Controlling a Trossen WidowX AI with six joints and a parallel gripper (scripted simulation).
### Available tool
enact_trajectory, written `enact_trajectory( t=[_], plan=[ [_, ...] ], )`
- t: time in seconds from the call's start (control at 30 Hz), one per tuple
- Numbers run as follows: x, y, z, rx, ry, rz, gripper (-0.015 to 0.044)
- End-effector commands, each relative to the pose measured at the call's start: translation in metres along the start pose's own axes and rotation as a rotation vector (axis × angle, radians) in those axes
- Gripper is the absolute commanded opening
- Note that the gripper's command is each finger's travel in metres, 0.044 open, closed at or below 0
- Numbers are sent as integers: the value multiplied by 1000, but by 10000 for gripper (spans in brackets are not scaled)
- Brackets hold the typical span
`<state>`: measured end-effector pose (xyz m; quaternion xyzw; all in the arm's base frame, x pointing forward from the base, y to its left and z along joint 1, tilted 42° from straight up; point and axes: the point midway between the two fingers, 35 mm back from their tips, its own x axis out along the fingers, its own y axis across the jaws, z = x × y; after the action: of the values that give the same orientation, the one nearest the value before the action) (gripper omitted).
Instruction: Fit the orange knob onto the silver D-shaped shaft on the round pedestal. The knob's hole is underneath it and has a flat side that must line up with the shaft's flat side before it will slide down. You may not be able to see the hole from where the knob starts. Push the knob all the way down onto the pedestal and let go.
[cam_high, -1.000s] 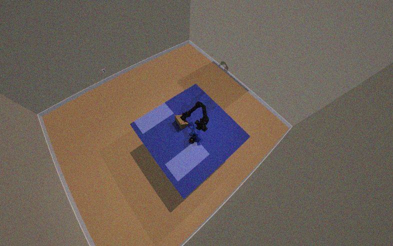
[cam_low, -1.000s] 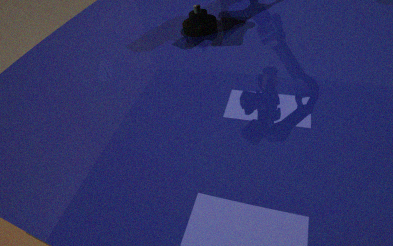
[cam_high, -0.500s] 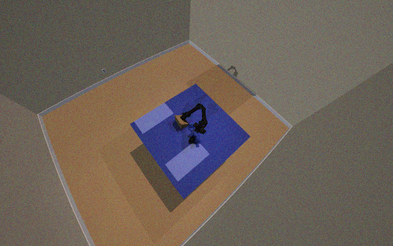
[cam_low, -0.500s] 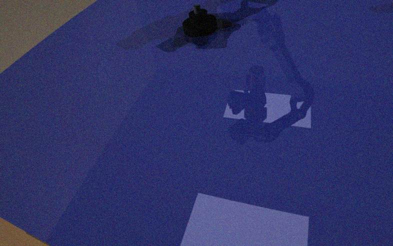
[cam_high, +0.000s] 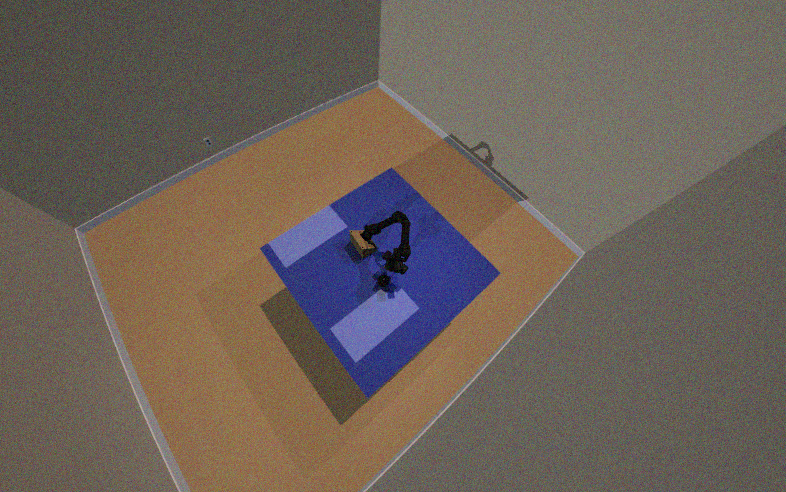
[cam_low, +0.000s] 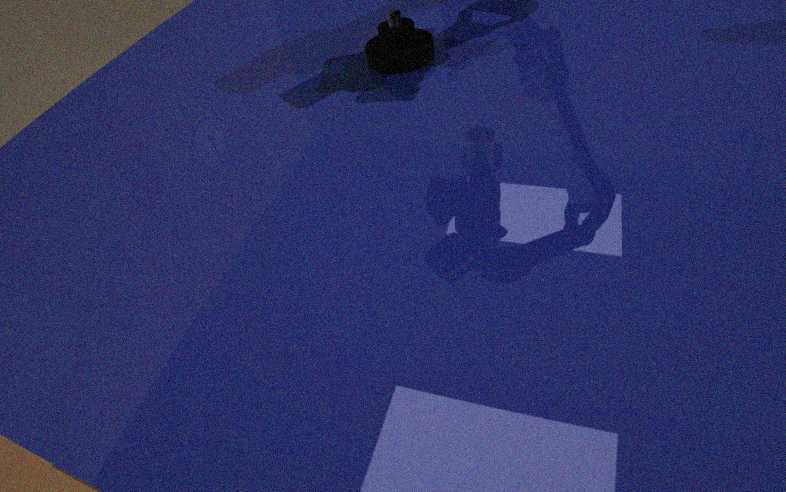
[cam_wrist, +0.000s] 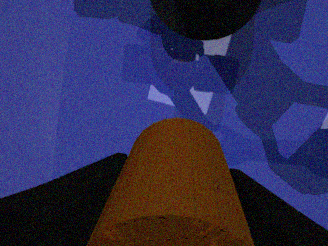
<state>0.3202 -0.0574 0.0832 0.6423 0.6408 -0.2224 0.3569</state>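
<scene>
The orange knob (cam_wrist: 176, 145) fills the lower middle of the wrist view, with a dark curved recess near the bottom edge. My gripper (cam_wrist: 176, 171) is shut on it, one black finger on each side. The knob's hole and its flat side cannot be made out. The black round pedestal (cam_low: 400, 56) (cam_high: 382, 281) (cam_wrist: 206, 17) stands on the blue table top, cut off at the top of the wrist view. Its short shaft (cam_low: 394, 18) points up; its flat side is not clear. The knob is held off the pedestal, apart from it.
The black arm (cam_high: 404, 234) arches from a wooden block (cam_high: 360, 242) over the blue table top (cam_high: 458, 261). Pale rectangular patches (cam_high: 374, 326) (cam_low: 493, 452) lie on the table top. Dark arm shadows cross it around the pedestal.
</scene>
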Motion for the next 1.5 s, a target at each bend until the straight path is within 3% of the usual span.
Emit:
enact_trajectory(
  t=[0.0, 0.87, 1.47],
  plan=[
    [0, 2, 12, -5, -10, 8, 0],
    [27, -6, 91, -7, -10, 9, 0],
    [51, -6, 93, -6, -9, 10, 0]
  ],
)
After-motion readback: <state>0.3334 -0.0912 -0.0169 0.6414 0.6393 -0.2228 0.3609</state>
